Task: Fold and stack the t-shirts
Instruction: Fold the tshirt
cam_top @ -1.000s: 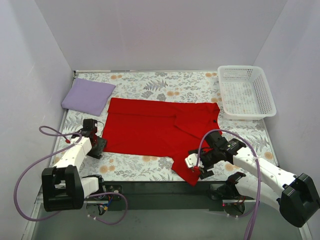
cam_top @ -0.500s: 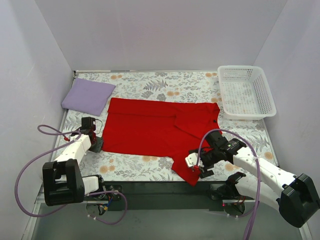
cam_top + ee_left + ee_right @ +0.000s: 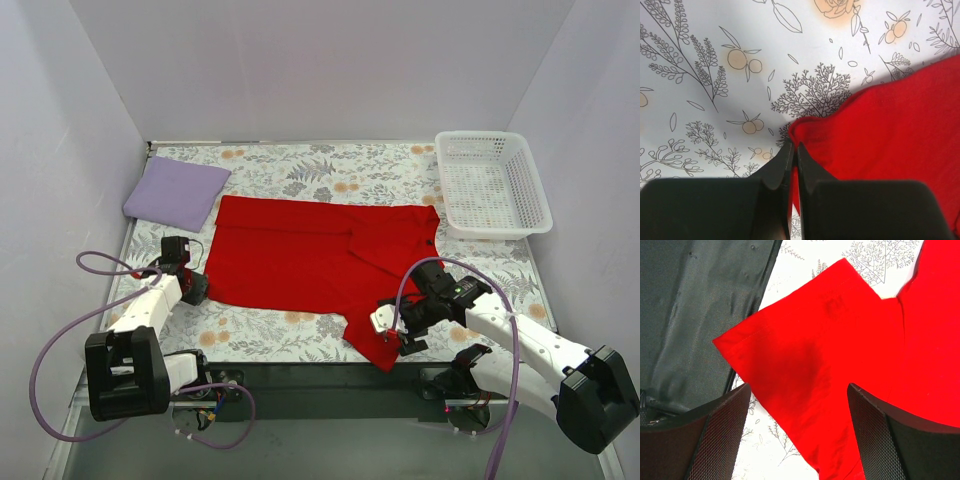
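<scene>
The red t-shirt [image 3: 300, 260] lies spread across the middle of the bench, mostly flat, with one part folded over itself towards the right, where creases show. One short sleeve reaches out at the near right and hangs over the dark strip [image 3: 300, 378] along the bench's near edge. At the shirt's near left corner the left gripper [image 3: 794, 150] has its jaws shut tight on the hem. In the left wrist view a thin line of red cloth runs between the two black fingers [image 3: 777, 172], and the edge just beyond them is puckered up off the bench. The right gripper [image 3: 799, 387] hangs over the near right sleeve with its jaws wide open, one finger over the cloth and the other just off its edge; I cannot tell whether they touch it. The lavender t-shirt [image 3: 176, 192] sits folded into a neat rectangle at the far left corner, just beside the red one's far left corner. A grey floral-print cloth [image 3: 330, 165] covers the bench under both shirts. The white lattice basket [image 3: 497, 229] stands at the far right, near the red shirt's right edge
</scene>
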